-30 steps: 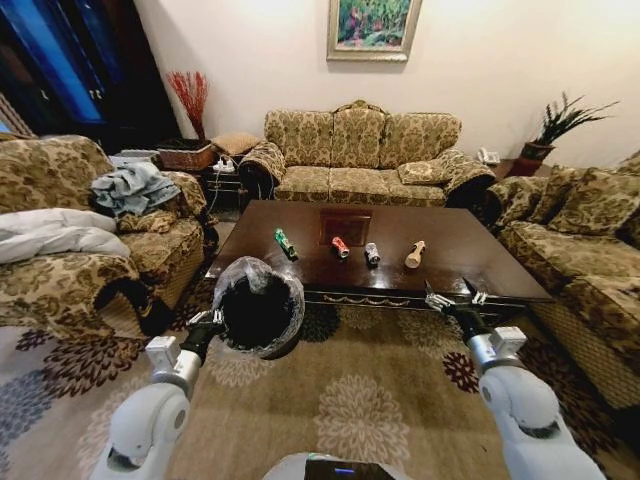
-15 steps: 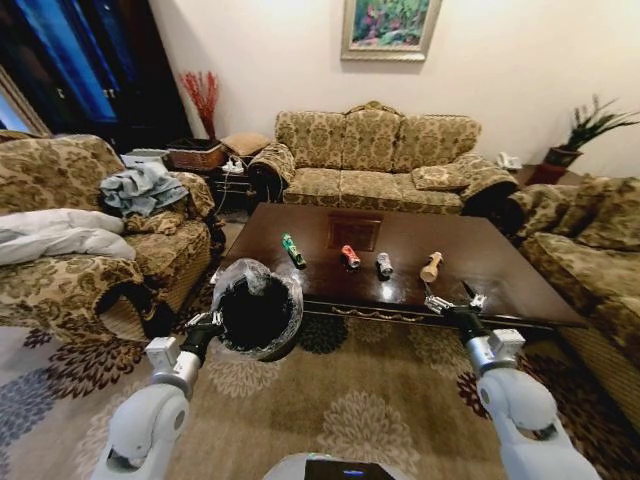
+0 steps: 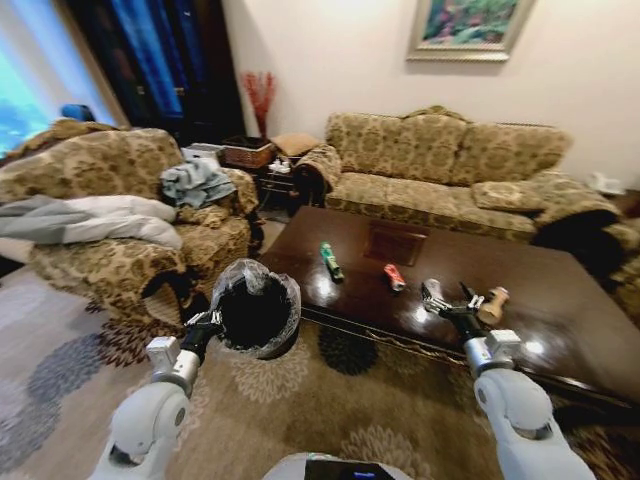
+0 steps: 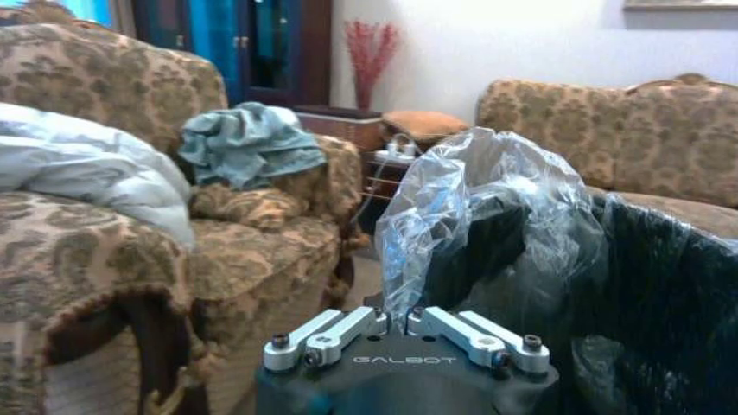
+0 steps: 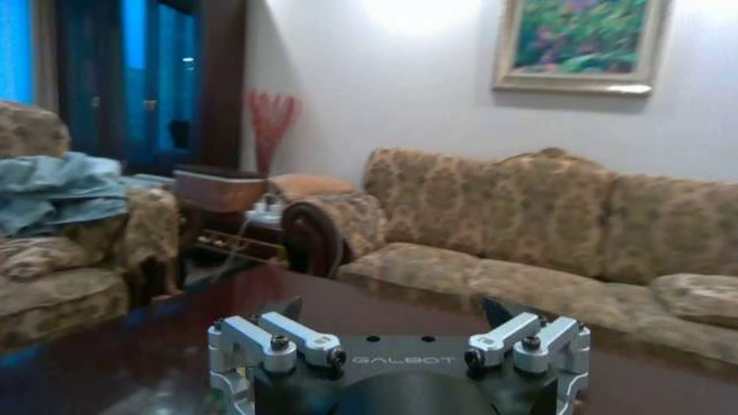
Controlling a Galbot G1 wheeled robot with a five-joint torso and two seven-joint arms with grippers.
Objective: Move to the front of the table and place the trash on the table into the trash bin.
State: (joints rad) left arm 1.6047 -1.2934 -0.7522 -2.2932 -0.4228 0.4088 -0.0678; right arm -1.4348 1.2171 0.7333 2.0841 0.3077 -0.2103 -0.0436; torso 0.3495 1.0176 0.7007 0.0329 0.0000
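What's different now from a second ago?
The whole head view has swung, so the robot turned; the trash did not move on the table. Green bottle, red can and tan bottle lie as before. Left gripper still holds the trash bin; right gripper stays open.

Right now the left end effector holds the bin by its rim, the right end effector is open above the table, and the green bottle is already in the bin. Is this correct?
Not quite. The green bottle lies on the table, as the head view shows. The rest holds: the left end effector grips the bin by its rim, and the right end effector is open above the table.
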